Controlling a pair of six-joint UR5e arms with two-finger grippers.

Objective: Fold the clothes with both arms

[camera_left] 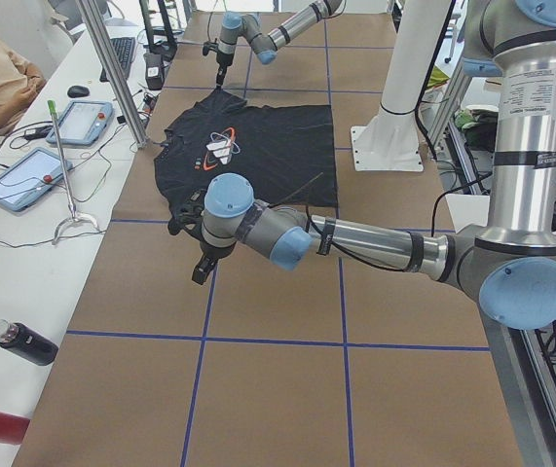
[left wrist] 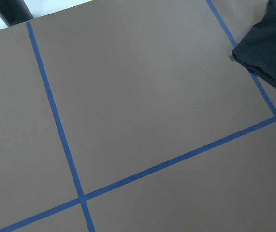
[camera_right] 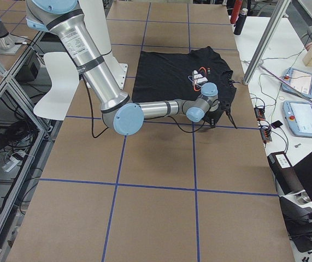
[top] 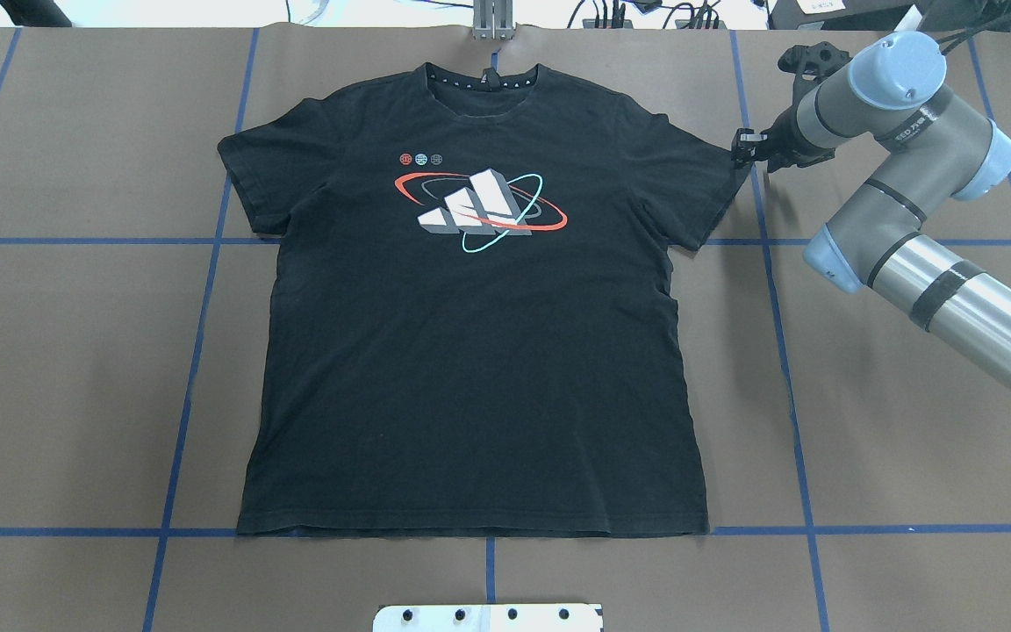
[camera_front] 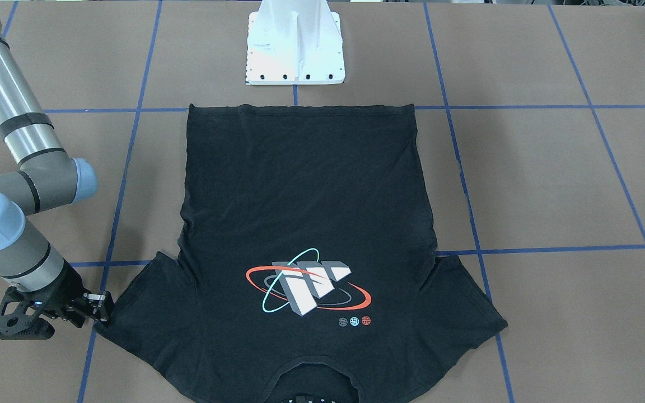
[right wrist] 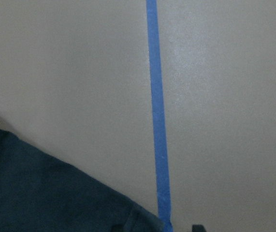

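Item: one black short-sleeved T-shirt, spread flat and face up on the middle of the brown surface, unfolded. Its hem lies toward the robot-side edge, just short of the white bolted base pedestal. Its white-dotted collar lies close to the far edge. The chest logo shows grey-white blocks ringed by red and teal ovals, with three small round marks beside it. Both sleeves are spread outward. The surface is marked with a grid of blue tape lines. The right arm reaches in from the surface's right side. The right pincer sits low at the outer tip of the shirt's right sleeve. Its jaws stand apart, and in the wrist view the sleeve corner lies at the spot between them; no grip on the cloth is evident. The left arm stretches out along the left part of the surface. The left pincer hangs above the brown cover near the left sleeve, apart from the cloth. Whether its jaws are apart or together cannot be told. The left wrist view shows bare cover, crossed tape and a sleeve corner at its upper right.
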